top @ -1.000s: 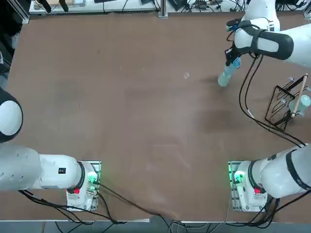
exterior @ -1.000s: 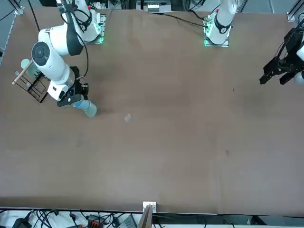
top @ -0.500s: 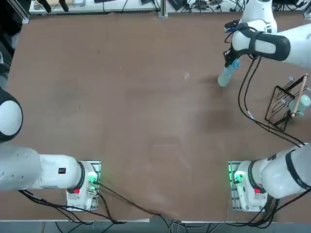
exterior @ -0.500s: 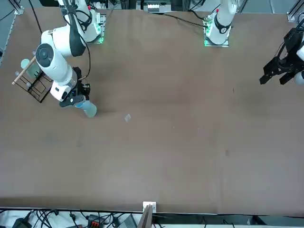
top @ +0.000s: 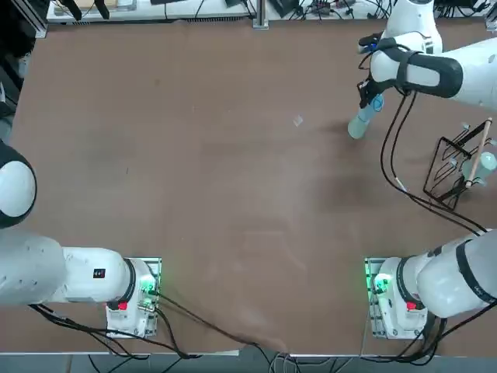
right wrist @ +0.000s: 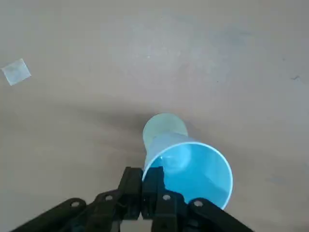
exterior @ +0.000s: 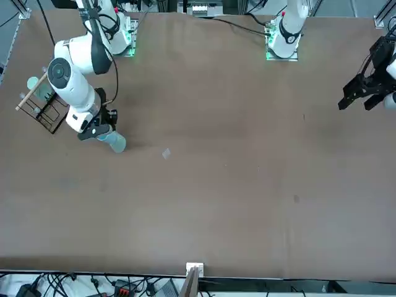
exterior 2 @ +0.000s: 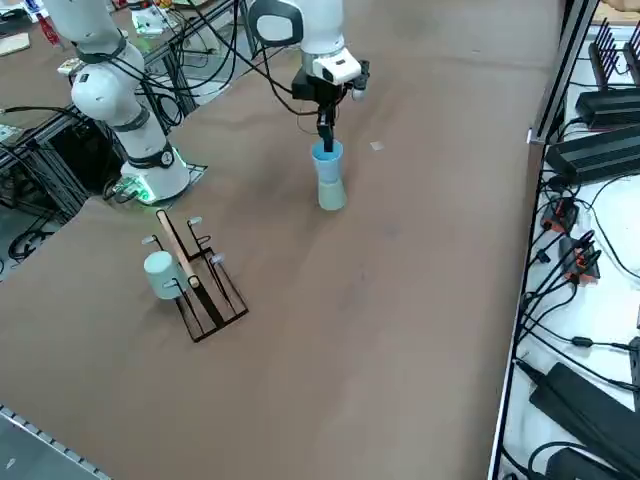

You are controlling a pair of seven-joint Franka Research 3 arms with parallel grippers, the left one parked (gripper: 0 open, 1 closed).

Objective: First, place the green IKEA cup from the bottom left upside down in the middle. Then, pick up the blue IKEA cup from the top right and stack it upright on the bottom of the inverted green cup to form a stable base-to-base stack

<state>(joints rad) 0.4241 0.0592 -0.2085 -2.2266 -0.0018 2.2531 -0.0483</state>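
Note:
The green IKEA cup point(exterior 2: 332, 192) stands upside down toward the table's far right, not at its middle. It also shows in the top view point(top: 356, 128) and the front view point(exterior: 117, 144). The blue IKEA cup point(exterior 2: 326, 159) sits upright right on top of it, base to base as far as the side view shows. My right gripper point(exterior 2: 324, 128) reaches down from above and is shut on the blue cup's rim. In the wrist view the fingers point(right wrist: 155, 180) pinch the wall of the blue cup point(right wrist: 193, 169), with the green cup point(right wrist: 164, 126) showing beyond it.
A black wire rack point(exterior 2: 200, 285) with a wooden peg holds a pale cup point(exterior 2: 160, 273) near the table's right edge, close to the right arm's cables point(top: 396, 155). A small clear scrap point(top: 298, 120) lies on the brown table left of the cups.
The right arm's wrist has barely moved. The blue cup stays gripped over the green cup, and both cups have barely moved.

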